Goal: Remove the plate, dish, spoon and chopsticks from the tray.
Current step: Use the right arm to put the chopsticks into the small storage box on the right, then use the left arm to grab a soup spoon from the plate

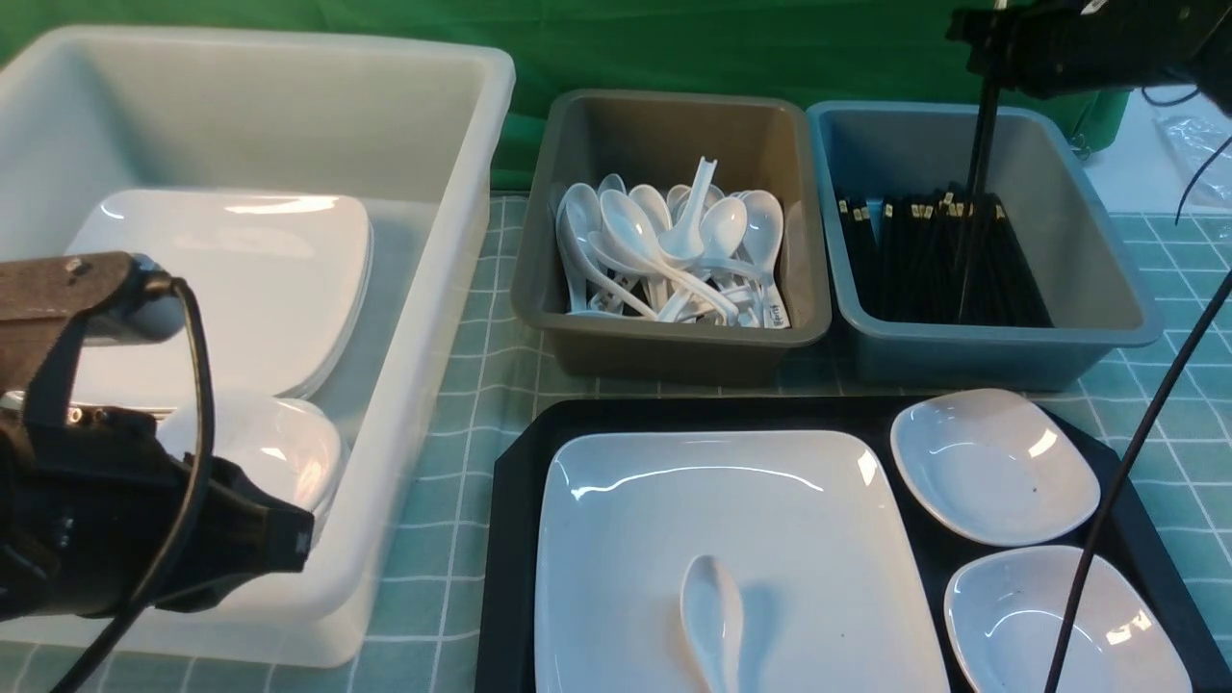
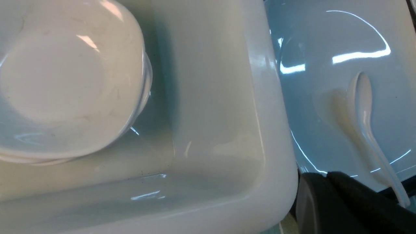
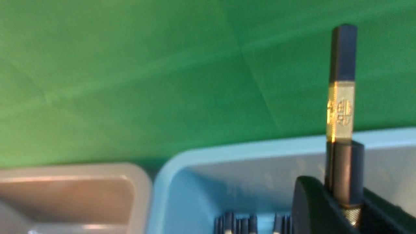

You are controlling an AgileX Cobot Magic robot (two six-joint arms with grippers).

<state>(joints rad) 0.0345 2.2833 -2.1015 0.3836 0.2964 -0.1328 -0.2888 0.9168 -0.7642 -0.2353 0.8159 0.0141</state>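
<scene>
Lowering the chopsticks [image 1: 976, 192] until they lie among those in the blue-grey bin [image 1: 1083, 231] before letting go should stop them bouncing out. The right jaws are clamped on them near the gold-banded end, and the sticks hang upright below. The left jaws are closed on nothing. The spoon [image 1: 714, 616] rests on the plate [image 1: 731, 491], on the tray [image 1: 510, 539].

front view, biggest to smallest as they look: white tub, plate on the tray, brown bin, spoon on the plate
1. white tub
2-3. plate and brown bin look close; the plate is nearer and cut off by the frame, so unranked
4. spoon
</scene>
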